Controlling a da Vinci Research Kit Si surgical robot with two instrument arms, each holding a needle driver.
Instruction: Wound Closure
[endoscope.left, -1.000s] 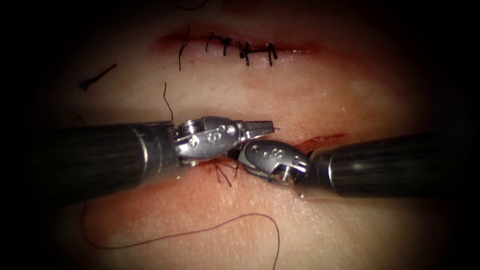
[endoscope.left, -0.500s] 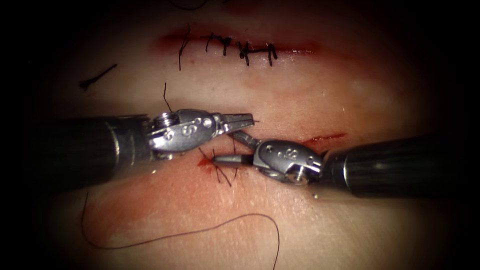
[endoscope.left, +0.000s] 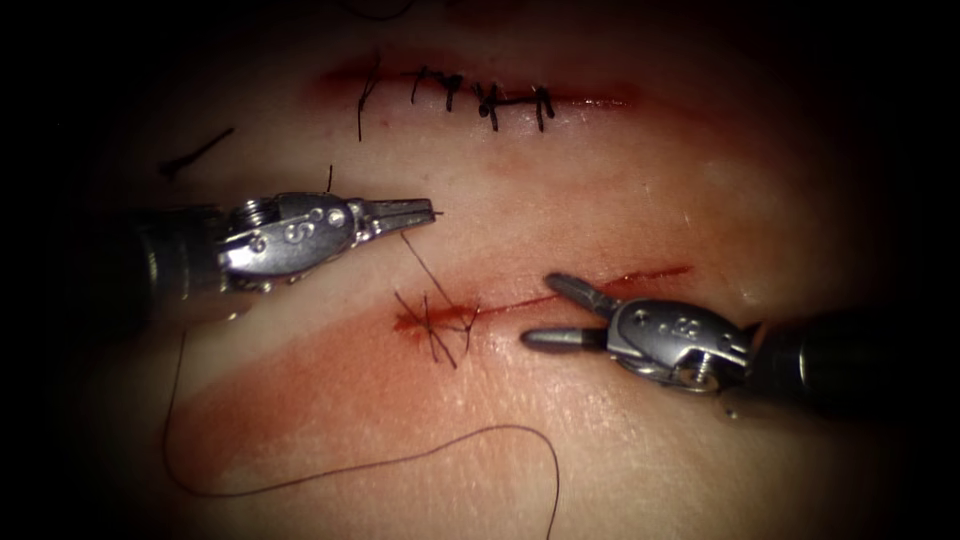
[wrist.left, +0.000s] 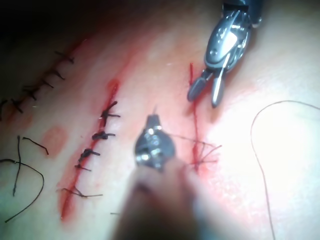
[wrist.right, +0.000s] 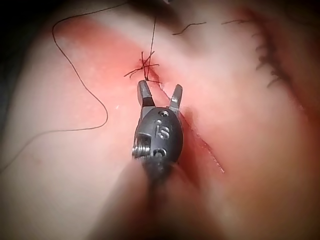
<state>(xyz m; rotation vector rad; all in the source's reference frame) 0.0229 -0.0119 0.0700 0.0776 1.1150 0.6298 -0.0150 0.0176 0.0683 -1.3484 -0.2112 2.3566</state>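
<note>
Thread (endoscope.left: 425, 268) held taut from cut (endoscope.left: 520, 302) by left fingers (endoscope.left: 415, 209); right fingers (endoscope.left: 560, 288) spread, empty, apart.

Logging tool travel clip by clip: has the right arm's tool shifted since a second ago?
Yes. The right tool has backed off rightward from the knot on the cut, open and holding nothing. The left tool holds the thread.

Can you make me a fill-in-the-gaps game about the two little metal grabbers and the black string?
1. The left tool has its jaws shut on the ____.
2. The right tool has its jaws ____ and holds nothing.
3. The thread runs from the left tool down to the stitch in the ____.

Missing words: thread; open; tissue
</note>
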